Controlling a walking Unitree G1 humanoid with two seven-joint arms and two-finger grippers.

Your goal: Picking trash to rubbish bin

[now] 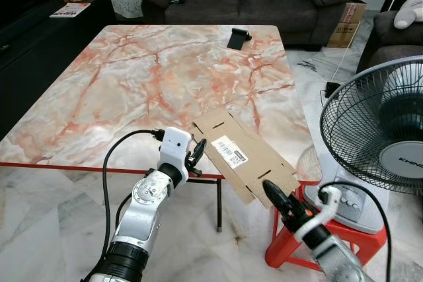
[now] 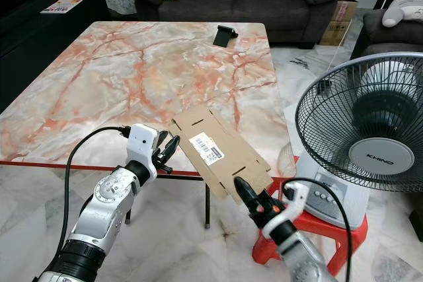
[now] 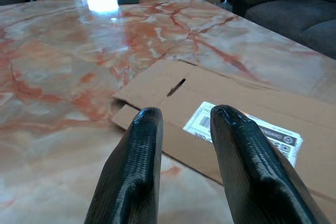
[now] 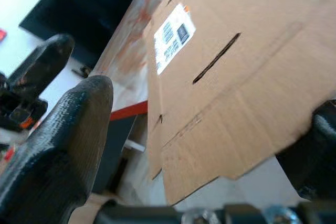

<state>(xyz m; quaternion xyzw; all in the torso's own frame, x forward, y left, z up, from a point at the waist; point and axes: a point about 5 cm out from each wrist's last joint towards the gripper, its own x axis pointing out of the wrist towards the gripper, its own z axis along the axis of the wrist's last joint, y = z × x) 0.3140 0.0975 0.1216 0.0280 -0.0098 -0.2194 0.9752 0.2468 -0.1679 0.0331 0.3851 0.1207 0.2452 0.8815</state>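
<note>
With both the left tool (image 1: 197, 152) and right tool (image 1: 274, 196) spread around nothing, the cardboard (image 1: 246, 154) overhanging the surface's (image 1: 132, 84) near edge could tip off if nudged.

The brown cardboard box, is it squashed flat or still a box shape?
Flat. The brown cardboard box lies as one thin sheet, overhanging the marble table's edge.

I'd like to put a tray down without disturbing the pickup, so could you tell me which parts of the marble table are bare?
Most of the marble table is bare, from its left edge across to the black stand at the far side. The near right corner is crowded: flattened cardboard overhangs the edge there, with the left gripper and right gripper beside it.
</note>
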